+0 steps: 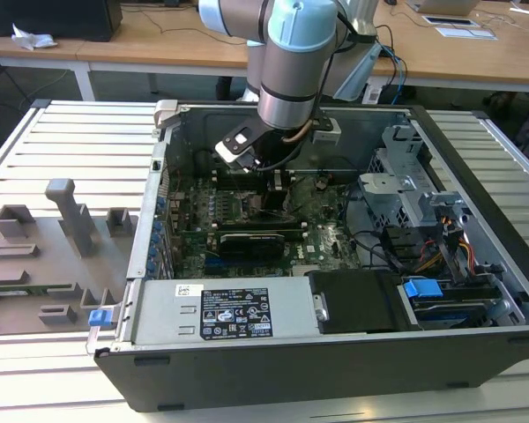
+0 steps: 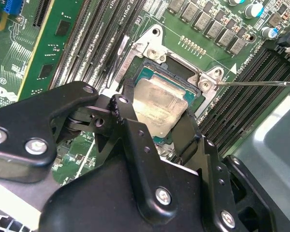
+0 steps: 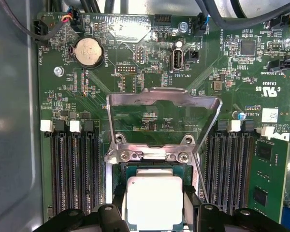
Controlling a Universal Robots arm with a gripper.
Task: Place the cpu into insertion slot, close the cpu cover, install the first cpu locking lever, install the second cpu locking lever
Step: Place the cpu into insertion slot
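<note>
Exterior view: arm [image 1: 291,70] reaches down into open computer case [image 1: 247,374]. Second wrist view: gripper [image 2: 154,110] clamped on cpu [image 2: 159,102], at insertion slot [image 2: 180,67]. First wrist view: cpu cover [image 3: 164,95] stands raised open beyond the held cpu.

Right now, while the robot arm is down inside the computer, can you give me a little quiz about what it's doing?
1. True or false: the cpu cover is closed down over the cpu.
2. What sits between the jaws? A) a cable B) the cpu C) a screw
3. Fill in: the circuit board around the insertion slot is ____ in colour.

Key: 1 false, the cover stands flipped up. 2 B, with one jaw on each side of the cpu, at the slot. 3 green.
</note>
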